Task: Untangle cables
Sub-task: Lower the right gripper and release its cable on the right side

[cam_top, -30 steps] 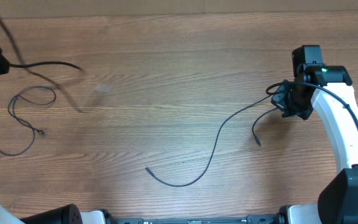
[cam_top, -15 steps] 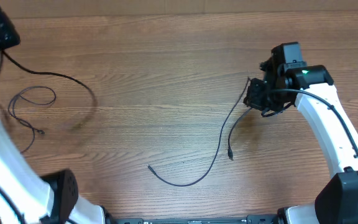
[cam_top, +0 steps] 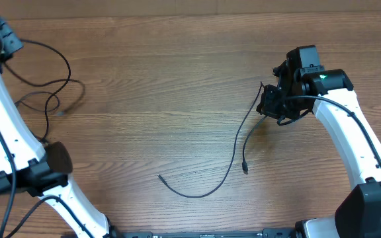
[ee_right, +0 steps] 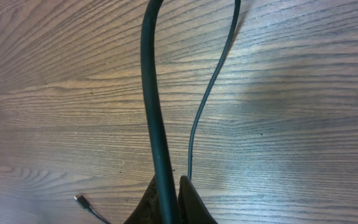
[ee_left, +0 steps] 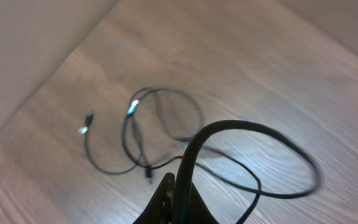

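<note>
Wood-grain table top (cam_top: 144,73), brown and matte, lies under both arms; two groups of thin black cable sit well apart on it, one at each side.

Right cable (cam_top: 233,149): one strand runs from the right gripper (cam_top: 270,106) down and leftward in a long shallow curve to a free end near the front edge; a shorter strand drops from the same grip to a small plug (cam_top: 245,169) resting on the wood; the gripper is closed on this cable, which the wrist view shows pinched between the fingertips.

Left cable (cam_top: 61,56): clamped in the left gripper (cam_top: 6,41) at the far left corner, jaws closed on it; from the grip it swings out in a wide loop, blurred in the wrist view; thin loops (ee_left: 132,146) lie flat on the wood beneath, with two pale-tipped plugs (ee_left: 133,107) among them; whether these loops belong to the held cord cannot be told.

White arm links (cam_top: 5,132) run along the left edge; the right arm reaches in from the front right corner.
</note>
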Robot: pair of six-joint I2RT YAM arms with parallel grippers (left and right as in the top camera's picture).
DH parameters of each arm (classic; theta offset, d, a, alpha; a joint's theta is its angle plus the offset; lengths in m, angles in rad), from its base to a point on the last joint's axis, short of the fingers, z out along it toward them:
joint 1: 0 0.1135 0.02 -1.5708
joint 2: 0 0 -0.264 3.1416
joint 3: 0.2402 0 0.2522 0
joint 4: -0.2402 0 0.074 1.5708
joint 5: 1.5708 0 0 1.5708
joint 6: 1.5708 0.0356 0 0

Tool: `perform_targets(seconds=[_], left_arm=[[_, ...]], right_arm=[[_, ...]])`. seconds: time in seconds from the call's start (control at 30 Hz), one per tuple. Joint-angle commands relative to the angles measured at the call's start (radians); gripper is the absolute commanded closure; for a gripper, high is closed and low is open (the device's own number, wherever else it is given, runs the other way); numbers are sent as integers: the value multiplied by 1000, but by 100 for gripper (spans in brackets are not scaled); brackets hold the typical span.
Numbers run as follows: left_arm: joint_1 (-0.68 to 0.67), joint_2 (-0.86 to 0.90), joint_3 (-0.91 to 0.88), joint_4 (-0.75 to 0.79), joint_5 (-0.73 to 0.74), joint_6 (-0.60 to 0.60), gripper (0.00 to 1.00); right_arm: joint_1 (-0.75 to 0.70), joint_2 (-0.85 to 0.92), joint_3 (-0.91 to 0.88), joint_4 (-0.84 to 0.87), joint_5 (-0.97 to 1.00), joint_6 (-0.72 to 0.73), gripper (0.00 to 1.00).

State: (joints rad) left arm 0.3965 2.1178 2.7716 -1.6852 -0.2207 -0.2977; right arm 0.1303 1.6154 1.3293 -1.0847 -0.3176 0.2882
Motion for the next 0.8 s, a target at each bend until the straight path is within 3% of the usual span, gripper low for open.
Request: perform_targets(seconds=[0.0,0.03,0.07,0.13,0.17,0.2,0.23,0.3,0.33,0.37,0.4,0.47,0.67,0.77], left_arm=[[84,34,-14,-5,1,-73,96],[102,37,-23,-5,16,-74,95],[119,37,-32,-4,31,-74,83],[147,37,-42,-4,52,-77,41],[162,37,-45,-4,74,-77,12],[169,37,-46,-4,91,-77,0],[177,37,-46,-4,114,-77,1],[184,37,-46,-4,145,-76,0],[185,37,-46,-4,159,-76,1],[185,37,-46,-4,176,-76,0],[183,37,-46,-4,193,-72,0],[176,37,-46,-4,235,-58,0],[150,37,-46,-4,304,-12,0],[134,37,-46,-4,312,-8,1]], right_arm=[[0,7,11,5,-10,-6,96],[0,7,11,5,-10,-6,96],[0,7,11,5,-10,-6,96],[0,7,11,6,-10,-6,96],[0,7,11,8,-11,-6,96],[0,7,11,10,-14,-6,96],[0,7,11,14,-21,-7,96],[0,7,11,21,-45,-10,78],[0,7,11,25,-58,-10,62],[0,7,11,26,-72,-10,37],[0,7,11,27,-84,-10,18],[0,7,11,29,-96,-9,3],[0,7,11,29,-108,-19,0],[0,7,11,32,-202,-104,0]])
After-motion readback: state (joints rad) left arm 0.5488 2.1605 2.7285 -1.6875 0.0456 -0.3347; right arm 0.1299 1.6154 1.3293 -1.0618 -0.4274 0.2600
